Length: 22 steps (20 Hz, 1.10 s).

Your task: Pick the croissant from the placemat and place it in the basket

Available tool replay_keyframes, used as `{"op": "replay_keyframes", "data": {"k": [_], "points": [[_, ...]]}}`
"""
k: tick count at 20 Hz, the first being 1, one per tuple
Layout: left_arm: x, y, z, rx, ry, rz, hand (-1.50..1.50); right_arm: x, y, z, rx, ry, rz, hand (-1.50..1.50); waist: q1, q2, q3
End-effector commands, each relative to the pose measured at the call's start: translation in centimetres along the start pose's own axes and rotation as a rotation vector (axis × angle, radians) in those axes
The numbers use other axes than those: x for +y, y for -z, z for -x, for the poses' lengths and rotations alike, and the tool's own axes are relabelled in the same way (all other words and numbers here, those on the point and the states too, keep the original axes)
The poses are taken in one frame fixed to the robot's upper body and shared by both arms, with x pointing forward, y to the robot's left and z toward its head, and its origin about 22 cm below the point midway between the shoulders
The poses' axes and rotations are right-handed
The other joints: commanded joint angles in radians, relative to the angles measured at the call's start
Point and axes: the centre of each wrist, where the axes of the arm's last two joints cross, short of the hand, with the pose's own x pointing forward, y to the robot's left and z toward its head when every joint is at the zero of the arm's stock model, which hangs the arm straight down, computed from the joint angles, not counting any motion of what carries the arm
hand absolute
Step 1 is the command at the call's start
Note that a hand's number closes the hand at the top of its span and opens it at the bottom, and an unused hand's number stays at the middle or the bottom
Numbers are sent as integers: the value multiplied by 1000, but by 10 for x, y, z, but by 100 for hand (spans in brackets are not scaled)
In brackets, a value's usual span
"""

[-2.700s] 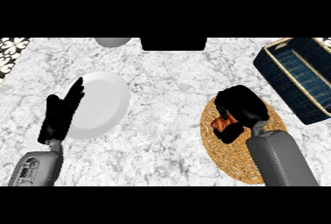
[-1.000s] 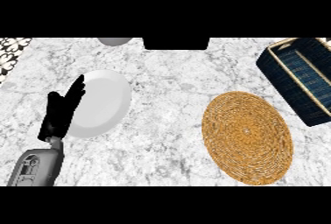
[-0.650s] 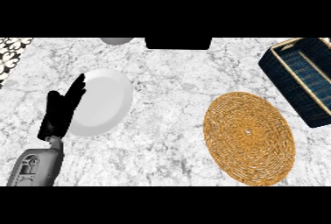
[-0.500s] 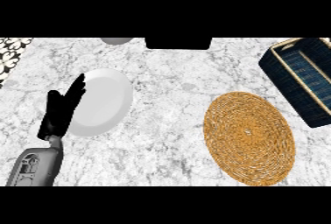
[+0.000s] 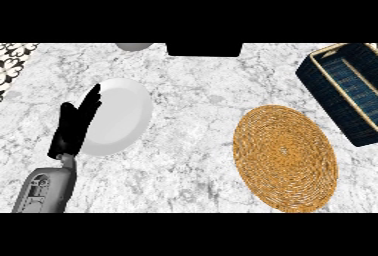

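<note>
The round woven straw placemat (image 5: 286, 157) lies bare; no croissant or right hand shows; a drop short of the dark blue wicker basket (image 5: 347, 90) at two o'clock is the risk; the black left hand (image 5: 74, 127) rests at nine o'clock, fingers straight.

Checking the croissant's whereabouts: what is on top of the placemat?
Nothing shows on the woven placemat; its whole top is bare, no croissant. The basket runs off the view's right edge, so part of its inside cannot be seen.
</note>
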Motion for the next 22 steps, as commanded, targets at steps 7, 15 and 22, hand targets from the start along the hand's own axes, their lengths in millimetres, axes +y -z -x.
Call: {"op": "replay_keyframes", "data": {"k": [7,15,22], "points": [[4,0,5,-14,6,-2,0,52,20,44,-3,-32,-64,150,12,5,0],[-1,-4,-1,-15,-7,17,0,104,23,67,102,213,-166,-150,15,3,1],[-2,5,-7,-11,-11,10,0,106,18,80,57,361,19,-150,18,8,2]]}}
